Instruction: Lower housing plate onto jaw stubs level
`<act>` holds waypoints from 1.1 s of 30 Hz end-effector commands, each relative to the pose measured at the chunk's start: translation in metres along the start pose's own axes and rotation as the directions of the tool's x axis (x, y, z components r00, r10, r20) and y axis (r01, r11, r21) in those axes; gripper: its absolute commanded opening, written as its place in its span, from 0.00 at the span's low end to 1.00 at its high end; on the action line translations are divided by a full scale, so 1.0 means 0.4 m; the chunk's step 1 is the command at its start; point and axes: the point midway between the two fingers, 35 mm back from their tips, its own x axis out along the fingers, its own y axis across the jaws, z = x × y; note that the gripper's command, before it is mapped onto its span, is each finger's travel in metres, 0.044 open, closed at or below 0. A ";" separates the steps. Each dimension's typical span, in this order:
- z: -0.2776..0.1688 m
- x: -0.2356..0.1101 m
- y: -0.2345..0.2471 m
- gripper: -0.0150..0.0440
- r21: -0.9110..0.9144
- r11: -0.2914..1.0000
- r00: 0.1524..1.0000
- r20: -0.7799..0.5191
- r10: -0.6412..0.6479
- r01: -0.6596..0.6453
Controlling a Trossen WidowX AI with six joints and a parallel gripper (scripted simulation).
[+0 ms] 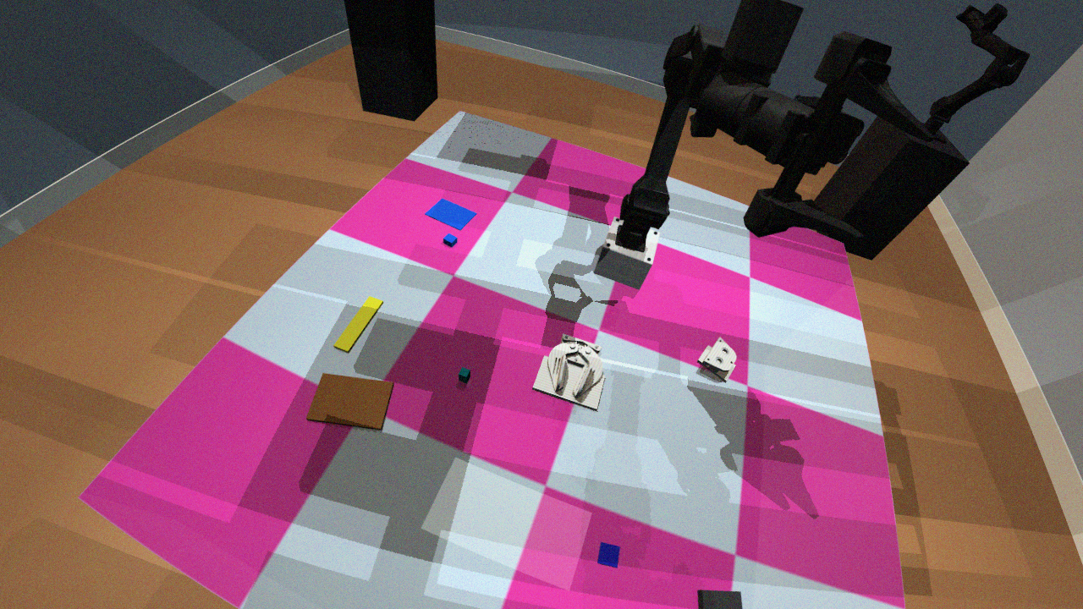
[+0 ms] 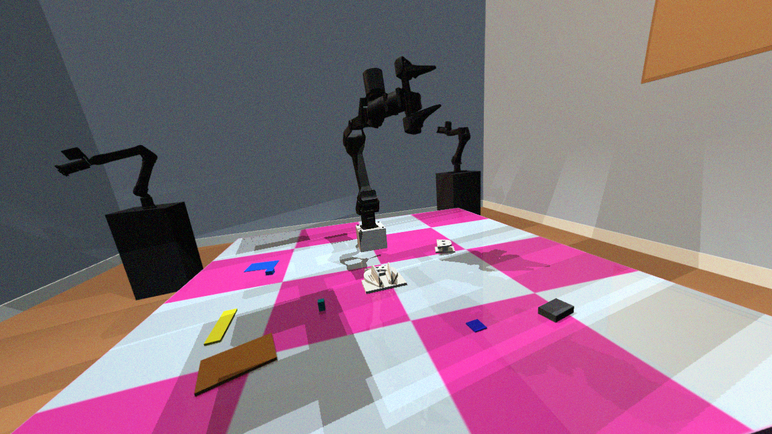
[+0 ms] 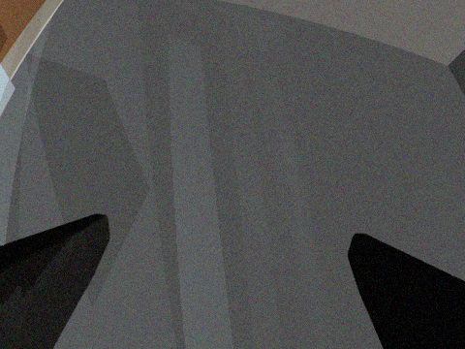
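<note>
The white jaw assembly lies on the checkered mat, with two upright pointed jaws on a flat base and small round features at its back end. A smaller white part with two round holes, seemingly the housing plate, stands apart to its right in the top view, off the jaw stubs. Its face looks tilted there; its exact support is unclear. My gripper is open and empty, raised high above the mat and away from both parts. The wrist view shows only wall, floor and a mat edge beyond the fingers.
A brown board, a yellow strip, a teal block and a blue plate lie left. A dark blue square and a black box lie near the front.
</note>
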 end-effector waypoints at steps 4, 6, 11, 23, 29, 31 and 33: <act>0.014 0.039 0.079 1.00 0.136 0.987 0.996 0.011 0.089 -0.090; 0.021 0.049 0.099 1.00 0.175 0.978 0.993 0.016 0.114 -0.115; 0.039 0.071 0.156 1.00 0.286 0.940 0.982 0.030 0.185 -0.186; 0.102 0.109 0.299 1.00 0.514 0.782 0.927 0.079 0.366 -0.352; 0.142 0.118 0.374 1.00 0.606 0.672 0.881 0.109 0.460 -0.426; 0.157 0.119 0.398 1.00 0.632 0.632 0.863 0.119 0.491 -0.448; 0.172 0.119 0.423 1.00 0.657 0.591 0.843 0.130 0.522 -0.468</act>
